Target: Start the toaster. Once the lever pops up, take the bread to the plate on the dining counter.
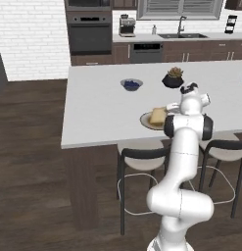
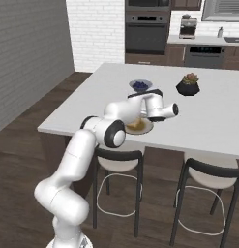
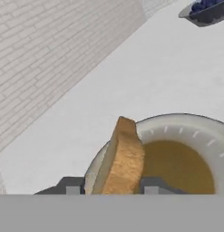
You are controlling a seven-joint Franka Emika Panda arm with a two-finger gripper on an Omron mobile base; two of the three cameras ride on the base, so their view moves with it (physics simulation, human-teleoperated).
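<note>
The dining counter (image 1: 98,112) carries the plate (image 3: 186,131) near its front edge. The bread (image 3: 124,158) stands on edge over this plate's rim, between the gripper (image 3: 111,188) fingers; whether they pinch it I cannot tell.

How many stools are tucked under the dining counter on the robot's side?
2: one stool behind the arm, below the plate; the other stool to its right. More may sit beyond the frame.
</note>
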